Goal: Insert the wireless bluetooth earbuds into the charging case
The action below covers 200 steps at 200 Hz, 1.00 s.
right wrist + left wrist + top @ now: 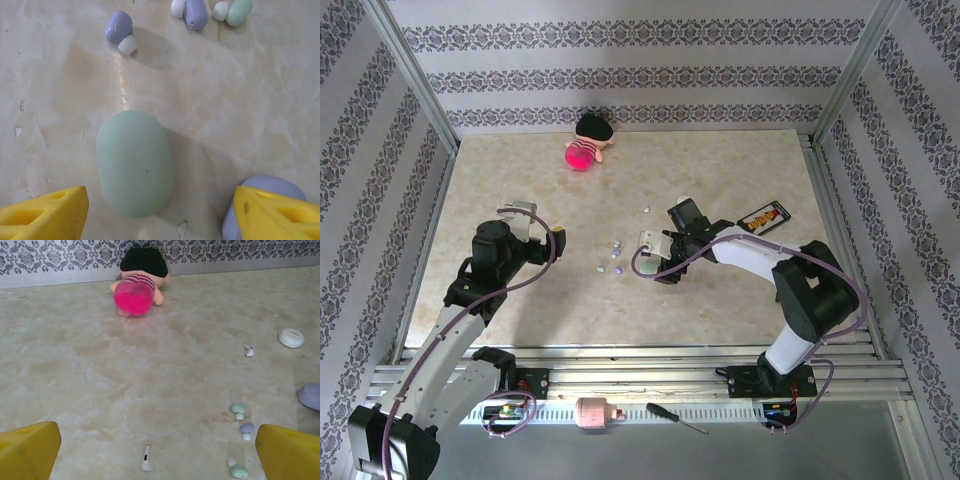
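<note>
Earbuds (pixel 613 256): small loose cluster near table (pixel 720 300) centre, lying flat, mint and lavender. One white earbud (pixel 647 209) sits apart at 1 o'clock of the cluster. A white stemmed earbud (pixel 146 460) lies at 9 o'clock of the cluster in the left wrist view.

Mint case (pixel 135 162): closed, flat on the table, at 3 o'clock of the cluster. Lavender case (pixel 270 186) just beside it, partly behind a yellow finger. White case (pixel 291 337) farther out, near the lone white earbud.

Right gripper (pixel 160 200): low over the mint case, fingers spread to either side, not touching it.

Left gripper (pixel 542 222): at 9 o'clock of the cluster, fingers spread wide, holding nothing.

Doll (pixel 588 146): at 12 o'clock, by the back wall.
</note>
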Motion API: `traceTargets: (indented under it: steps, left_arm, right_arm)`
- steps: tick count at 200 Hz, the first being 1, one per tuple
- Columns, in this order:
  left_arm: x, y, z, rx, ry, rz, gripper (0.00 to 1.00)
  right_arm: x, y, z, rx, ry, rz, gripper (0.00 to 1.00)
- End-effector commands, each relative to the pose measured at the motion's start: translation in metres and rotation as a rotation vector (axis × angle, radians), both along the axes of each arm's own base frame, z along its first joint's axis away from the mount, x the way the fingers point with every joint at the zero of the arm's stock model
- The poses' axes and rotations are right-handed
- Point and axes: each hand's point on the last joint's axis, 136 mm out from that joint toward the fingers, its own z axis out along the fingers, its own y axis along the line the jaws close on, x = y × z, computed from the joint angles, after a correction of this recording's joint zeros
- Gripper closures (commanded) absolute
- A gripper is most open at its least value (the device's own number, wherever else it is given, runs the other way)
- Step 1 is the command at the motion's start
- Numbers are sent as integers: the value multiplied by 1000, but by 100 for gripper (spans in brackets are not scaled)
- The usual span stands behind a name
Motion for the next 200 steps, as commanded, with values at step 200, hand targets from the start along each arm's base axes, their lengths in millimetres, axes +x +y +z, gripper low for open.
traceTargets:
  steps: [200]
  left_arm:
    - [-1, -2, -13, -12, 23, 3, 1]
  right_arm:
    - [-7, 10, -20, -76, 113, 111, 64]
